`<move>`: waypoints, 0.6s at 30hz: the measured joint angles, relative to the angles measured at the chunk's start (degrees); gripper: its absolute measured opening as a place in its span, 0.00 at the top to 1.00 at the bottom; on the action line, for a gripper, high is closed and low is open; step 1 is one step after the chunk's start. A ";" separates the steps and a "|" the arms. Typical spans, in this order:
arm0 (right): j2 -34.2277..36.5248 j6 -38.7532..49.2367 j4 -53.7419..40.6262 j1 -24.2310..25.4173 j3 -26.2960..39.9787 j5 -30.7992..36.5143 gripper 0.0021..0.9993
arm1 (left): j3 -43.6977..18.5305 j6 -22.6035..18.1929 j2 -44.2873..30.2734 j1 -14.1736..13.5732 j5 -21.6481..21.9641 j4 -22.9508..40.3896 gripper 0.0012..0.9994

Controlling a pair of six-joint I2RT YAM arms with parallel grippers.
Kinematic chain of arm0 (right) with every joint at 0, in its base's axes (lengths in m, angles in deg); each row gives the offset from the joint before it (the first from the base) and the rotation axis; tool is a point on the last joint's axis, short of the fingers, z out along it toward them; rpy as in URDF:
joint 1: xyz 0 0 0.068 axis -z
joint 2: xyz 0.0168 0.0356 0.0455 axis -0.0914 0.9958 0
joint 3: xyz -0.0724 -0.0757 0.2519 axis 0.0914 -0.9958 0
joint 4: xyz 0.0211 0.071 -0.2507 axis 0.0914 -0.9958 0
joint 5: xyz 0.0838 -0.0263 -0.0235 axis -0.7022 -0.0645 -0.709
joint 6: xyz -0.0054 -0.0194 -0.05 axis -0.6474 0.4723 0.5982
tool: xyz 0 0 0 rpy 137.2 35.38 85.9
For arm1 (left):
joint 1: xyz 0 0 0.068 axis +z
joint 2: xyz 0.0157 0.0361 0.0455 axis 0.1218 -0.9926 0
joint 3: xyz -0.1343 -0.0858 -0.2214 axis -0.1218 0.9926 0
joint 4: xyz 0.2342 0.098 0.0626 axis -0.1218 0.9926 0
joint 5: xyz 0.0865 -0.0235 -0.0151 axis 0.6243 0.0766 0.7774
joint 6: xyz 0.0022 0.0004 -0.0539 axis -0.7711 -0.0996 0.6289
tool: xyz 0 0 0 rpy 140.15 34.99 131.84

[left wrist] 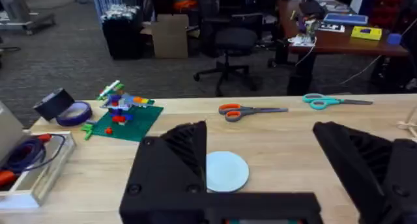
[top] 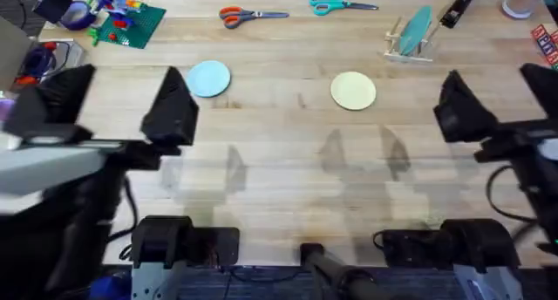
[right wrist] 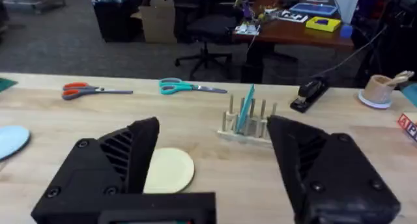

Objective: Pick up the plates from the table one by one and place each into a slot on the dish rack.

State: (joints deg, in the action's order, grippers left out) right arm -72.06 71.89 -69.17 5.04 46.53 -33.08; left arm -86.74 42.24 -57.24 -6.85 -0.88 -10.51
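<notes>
Pale wooden planks of the table (top: pixel 288 178) carry two loose plates: the light blue plate (top: pixel 208 78) toward the left and the yellow-cream plate (top: pixel 353 90) toward the right, both lying flat and well apart. A third, teal plate (top: pixel 416 30) already stands on edge between pegs of the dish rack (top: pixel 408 44) at the far right.

The left gripper (left wrist: pixel 280 165) hangs above the table with its fingers spread wide and nothing between them; the blue plate lies just ahead of it, close to its left-hand finger (left wrist: pixel 171 162). The right gripper (right wrist: pixel 215 165) is likewise spread and empty, with the cream plate just ahead by one finger and the rack farther on, slightly to the other side.

Each arm is nearer its own plate, but the right arm also sits nearer the rack, so the cream plate looks the easier first pick. Being round, the plates offer no long axis; a flat disc probably needs a grasp at the rim.

Orange scissors (top: pixel 251 16), teal scissors (top: pixel 340 3), a stapler (right wrist: pixel 311 94) and a green brick baseplate (top: pixel 129 23) lie along the far edge, clear of the path.
</notes>
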 joint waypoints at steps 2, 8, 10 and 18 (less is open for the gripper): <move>1.26 0.00 -3.56 0.00 3.67 -0.04 0.00 | -3.97 0.02 -1.11 0.00 0.00 2.92 0.00; 7.26 -0.01 -15.01 0.00 14.71 -0.20 0.00 | -14.00 0.01 -9.05 0.00 -0.02 9.55 0.01; 9.90 0.00 -18.65 0.00 18.67 -0.20 0.00 | -17.62 0.00 -13.06 0.00 -0.04 11.92 0.01; 22.94 0.00 -27.13 0.00 31.09 -0.20 0.01 | -31.61 0.02 -31.71 0.00 -2.92 20.48 0.01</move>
State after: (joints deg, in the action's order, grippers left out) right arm -49.12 71.89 -96.29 5.04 77.62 -33.27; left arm -118.35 42.26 -88.95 -6.85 -3.81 9.97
